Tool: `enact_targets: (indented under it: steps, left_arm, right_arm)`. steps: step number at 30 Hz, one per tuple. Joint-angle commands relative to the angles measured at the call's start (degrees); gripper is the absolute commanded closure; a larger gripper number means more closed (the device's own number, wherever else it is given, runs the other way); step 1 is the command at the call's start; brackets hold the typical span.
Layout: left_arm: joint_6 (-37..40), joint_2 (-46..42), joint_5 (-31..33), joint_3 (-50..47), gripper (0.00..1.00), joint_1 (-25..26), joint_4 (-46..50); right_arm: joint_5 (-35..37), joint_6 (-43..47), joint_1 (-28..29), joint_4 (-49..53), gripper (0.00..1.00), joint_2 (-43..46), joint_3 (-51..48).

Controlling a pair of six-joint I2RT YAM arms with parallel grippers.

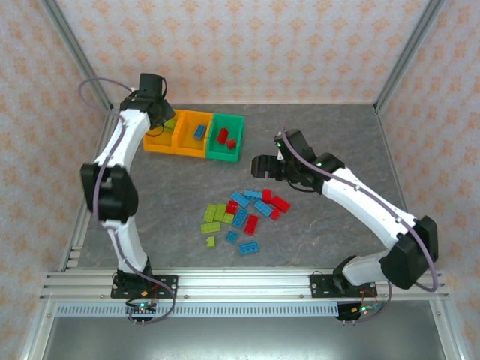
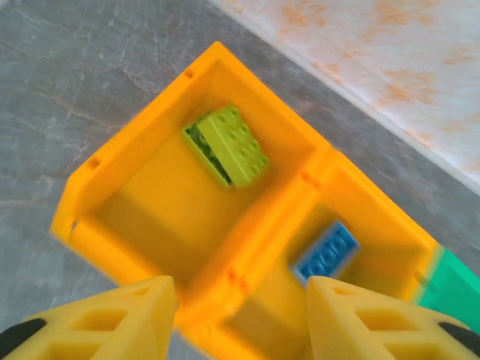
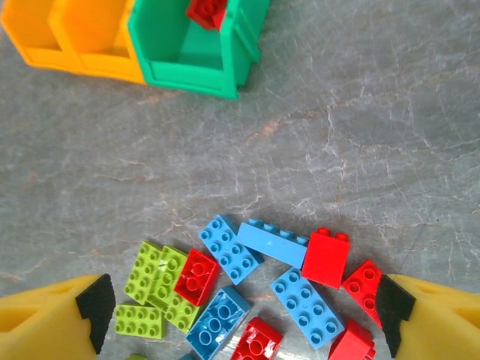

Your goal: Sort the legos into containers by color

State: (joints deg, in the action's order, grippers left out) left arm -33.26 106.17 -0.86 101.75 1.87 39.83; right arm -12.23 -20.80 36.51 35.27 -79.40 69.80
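Grey veined table (image 1: 330,135) carries the loose legos (image 1: 244,214), glossy studded bricks in lime, blue and red, with the right gripper (image 3: 241,311) spread wide above them, holding nothing. Farther back stand the smooth rectangular containers (image 1: 193,135): left orange bin (image 2: 150,202) holds lime bricks (image 2: 232,146), middle orange bin (image 2: 360,210) one blue brick (image 2: 326,251), green bin (image 3: 217,75) red bricks (image 3: 206,11); the left gripper (image 2: 240,315) hangs parted and empty over the orange pair.

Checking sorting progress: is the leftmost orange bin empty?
Not empty: the leftmost orange bin holds lime green legos, lying inside near its far wall in the left wrist view.
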Motion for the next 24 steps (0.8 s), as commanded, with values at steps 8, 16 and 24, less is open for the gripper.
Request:
enact_targets:
  steps: [8, 16, 24]
  left_arm:
    - [27.5, -38.7, -4.5, -25.2, 0.46, 17.6, -0.6]
    - [39.8, -51.9, -10.1, -35.5, 0.19, 19.0, 4.8]
    - [49.8, -58.5, -21.7, -43.3, 0.03, 19.0, 2.0]
  right_arm:
    - [2.8, 23.0, 4.5, 7.5, 0.2, -14.8, 5.1]
    - [3.5, 38.3, 4.5, 10.9, 0.25, -27.1, 10.9]
    - [2.6, 39.2, 4.5, 12.8, 0.5, -36.7, 17.2]
